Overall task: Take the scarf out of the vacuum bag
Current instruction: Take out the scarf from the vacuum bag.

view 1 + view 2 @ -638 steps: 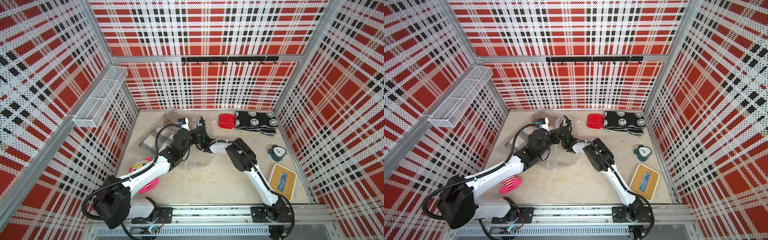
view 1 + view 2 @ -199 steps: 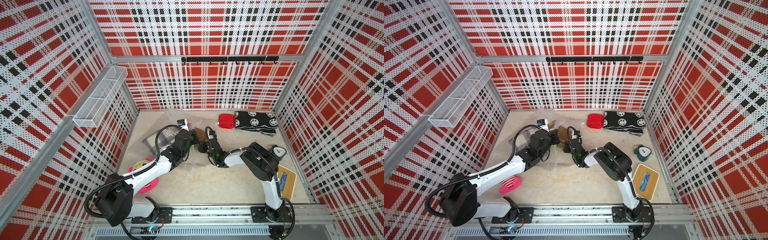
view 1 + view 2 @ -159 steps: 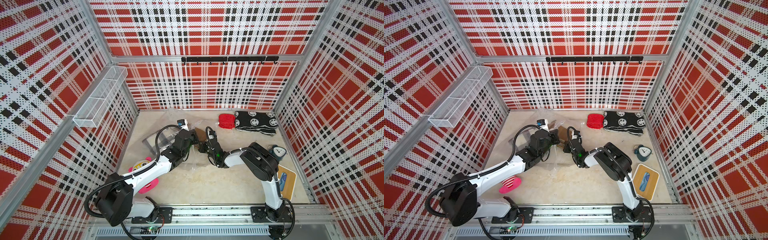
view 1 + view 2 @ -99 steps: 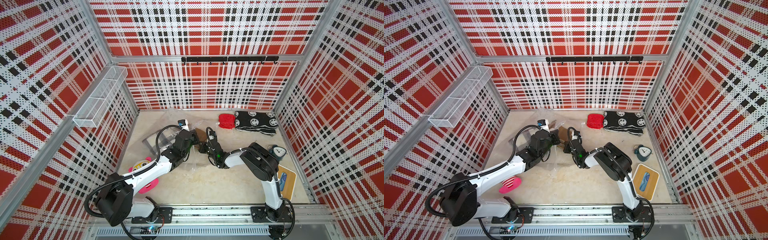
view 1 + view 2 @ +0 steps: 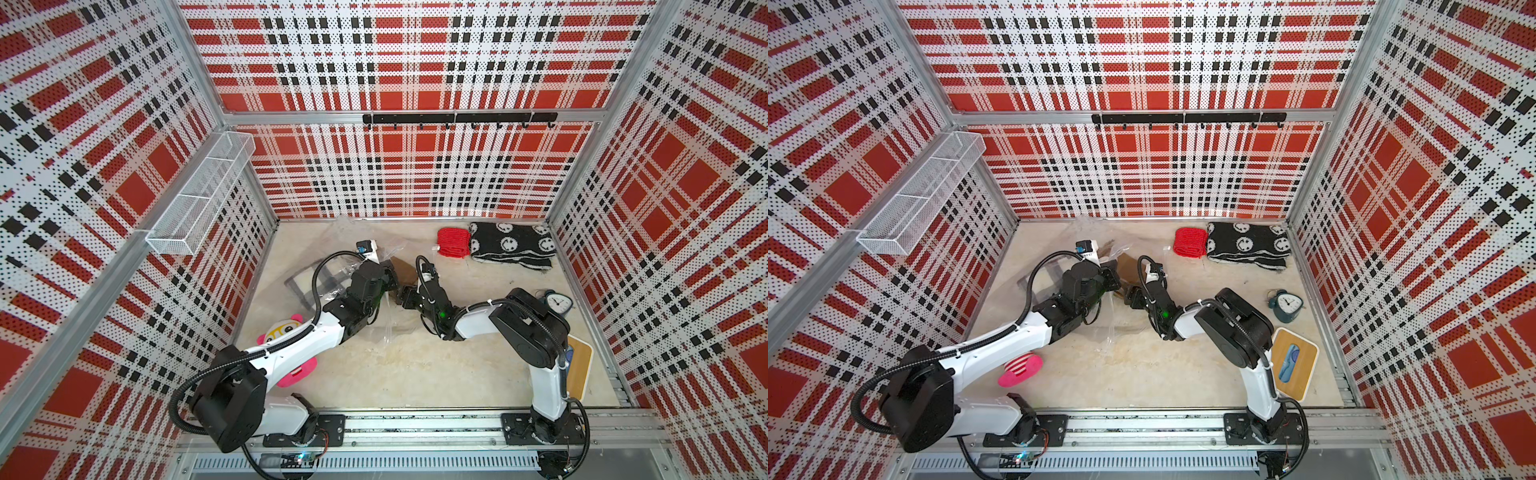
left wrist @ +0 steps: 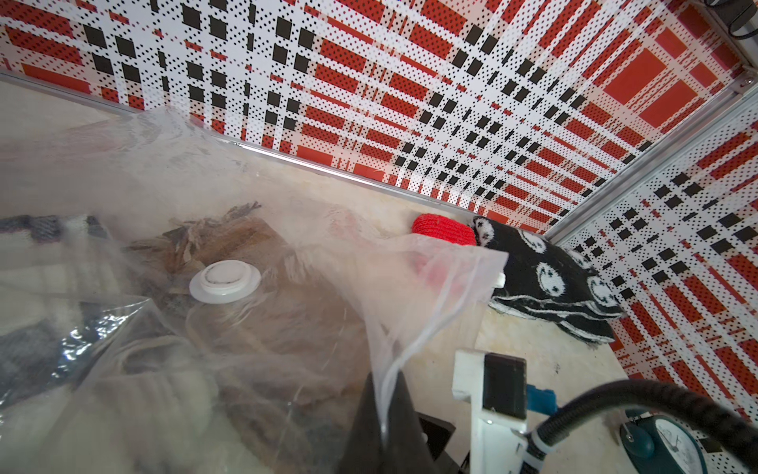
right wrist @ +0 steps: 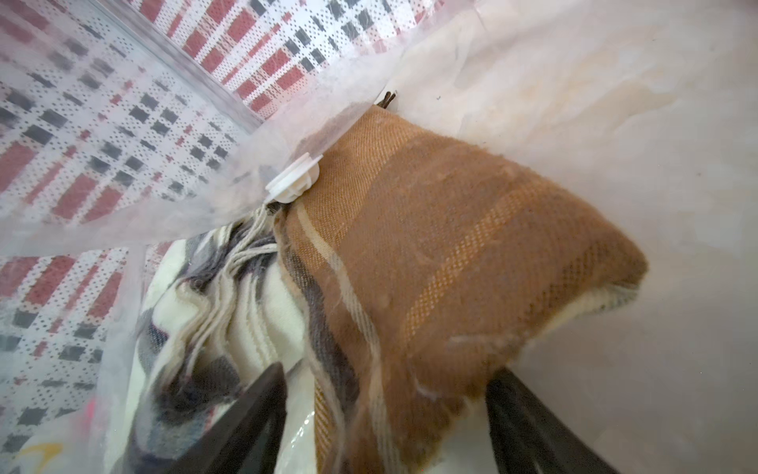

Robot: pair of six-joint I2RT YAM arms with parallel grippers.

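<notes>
Scarf of brown woven cloth with pale stripes (image 7: 451, 246) lay inside the large clear crinkly plastic vacuum bag (image 6: 410, 287), near its mouth, and the right gripper (image 7: 387, 371) was at it. Its two black fingers stood wide apart, one on each side of the folded corner, and as far as I could see they did not press the cloth. I judged they were placed so to close on a thick part, not on thin fringe.

A cream and grey fringed scarf (image 7: 246, 328) lay beside the brown one, touching it, also inside. The left gripper (image 6: 383, 414) was closed on the edge of the bag's film and held it lifted, I think to keep the opening free for the other arm. The small round white valve cap (image 6: 224, 282) sat on the film over the brown cloth.

Further out, on the beige table (image 5: 395, 374) near the back wall, a black scarf with white smiling faces (image 5: 511, 245) and a red knitted roll (image 5: 453, 243) lay outside the bag, touching each other.
</notes>
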